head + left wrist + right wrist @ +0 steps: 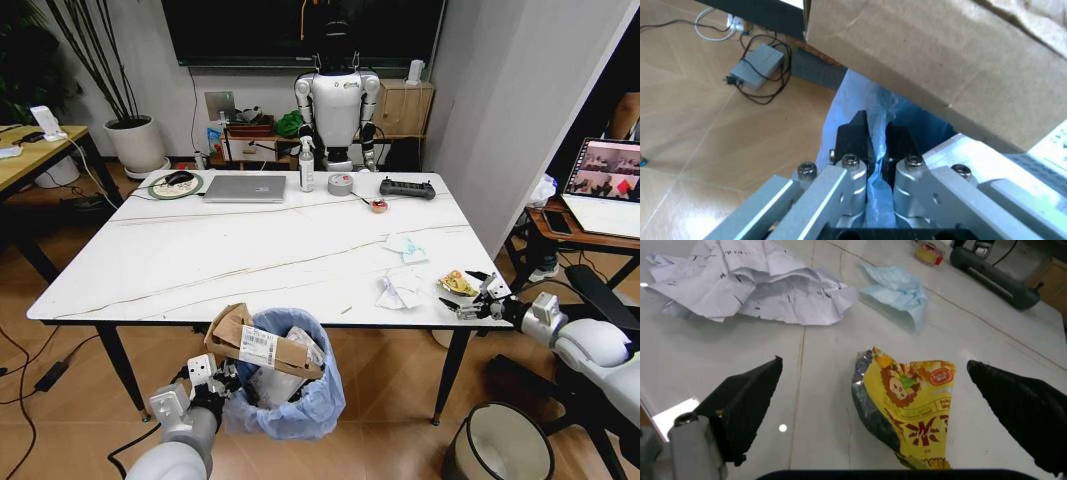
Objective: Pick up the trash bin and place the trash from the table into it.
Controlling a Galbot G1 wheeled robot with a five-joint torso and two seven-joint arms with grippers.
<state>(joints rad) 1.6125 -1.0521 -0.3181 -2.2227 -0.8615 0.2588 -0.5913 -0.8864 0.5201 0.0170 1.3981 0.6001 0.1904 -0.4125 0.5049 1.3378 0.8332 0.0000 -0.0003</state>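
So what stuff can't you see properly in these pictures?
- Inside of the trash bin, head view: the cardboard box lies across its mouth.
- Yellow wrapper's near end, right wrist view: cut off by the dark gripper body at the frame edge.
- Left gripper, left wrist view: its fingers pinch the blue bag; the bin's rim is hidden behind the box.
- Print on the crumpled white paper: too small to read.
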